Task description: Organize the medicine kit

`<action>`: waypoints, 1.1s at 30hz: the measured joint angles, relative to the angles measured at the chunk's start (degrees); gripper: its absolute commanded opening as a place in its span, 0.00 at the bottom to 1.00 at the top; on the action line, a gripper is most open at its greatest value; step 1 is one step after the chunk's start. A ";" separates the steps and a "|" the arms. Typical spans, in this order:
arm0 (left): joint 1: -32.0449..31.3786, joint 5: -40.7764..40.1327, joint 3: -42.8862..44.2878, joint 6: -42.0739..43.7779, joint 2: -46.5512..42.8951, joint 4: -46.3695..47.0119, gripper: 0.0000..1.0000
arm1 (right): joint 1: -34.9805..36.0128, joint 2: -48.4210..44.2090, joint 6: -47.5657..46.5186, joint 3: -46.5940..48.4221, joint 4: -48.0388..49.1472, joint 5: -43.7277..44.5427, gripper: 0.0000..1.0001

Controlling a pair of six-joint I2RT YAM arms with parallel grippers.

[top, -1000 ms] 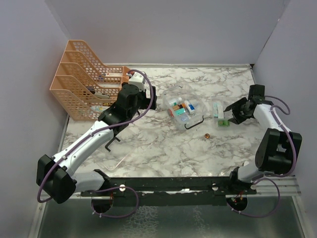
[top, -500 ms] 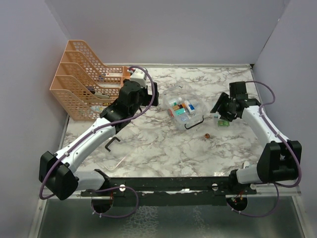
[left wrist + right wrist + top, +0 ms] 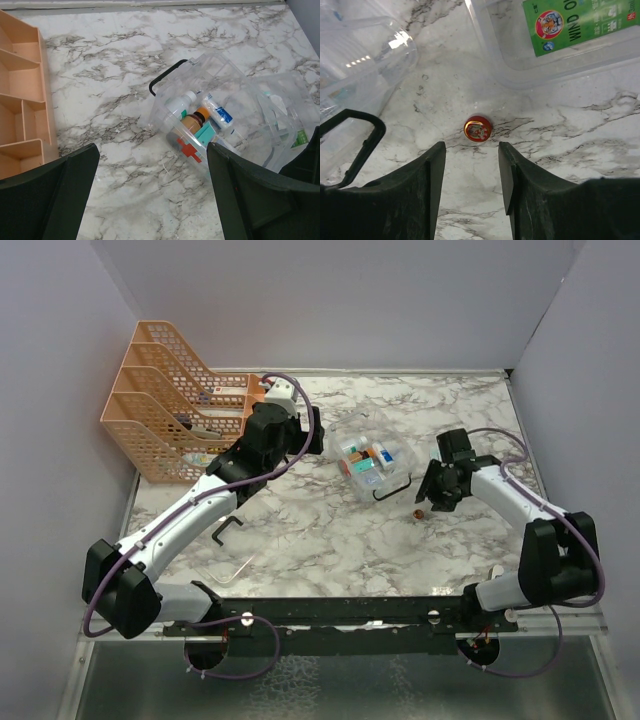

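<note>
The clear medicine kit box [image 3: 372,462] with a red cross and a black handle [image 3: 392,487] sits mid-table, holding bottles and small boxes; it also shows in the left wrist view [image 3: 210,125]. A small round red tin [image 3: 478,129] lies on the marble just ahead of my right gripper [image 3: 471,150], which is open and empty, hovering over it [image 3: 419,513]. A green packet [image 3: 580,22] lies in a clear tray [image 3: 520,65] beyond the tin. My left gripper [image 3: 152,150] is open and empty, hovering left of the kit box [image 3: 310,430].
An orange mesh file organizer [image 3: 170,410] stands at the back left. A loose black handle [image 3: 228,530] and a clear lid [image 3: 232,565] lie at the near left. Walls close the table's left, back and right sides.
My right arm has swung left and nearer, from beside the clear tray to over the red tin. My left gripper has shifted slightly right, toward the kit box.
</note>
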 measured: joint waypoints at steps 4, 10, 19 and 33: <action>0.00 0.09 0.00 -0.68 0.17 0.00 0.92 | 0.46 2.58 0.00 -0.61 0.52 -0.04 0.46; 0.00 0.50 0.02 -1.01 0.68 -0.02 0.92 | 1.60 6.99 0.04 -0.61 1.18 0.02 0.46; 0.00 0.96 0.83 -1.03 0.70 0.07 0.92 | 2.45 8.90 1.62 -0.61 1.36 0.90 0.43; 0.00 1.05 0.90 -0.94 0.70 0.11 0.92 | 3.08 10.43 4.81 0.74 -0.26 5.03 0.33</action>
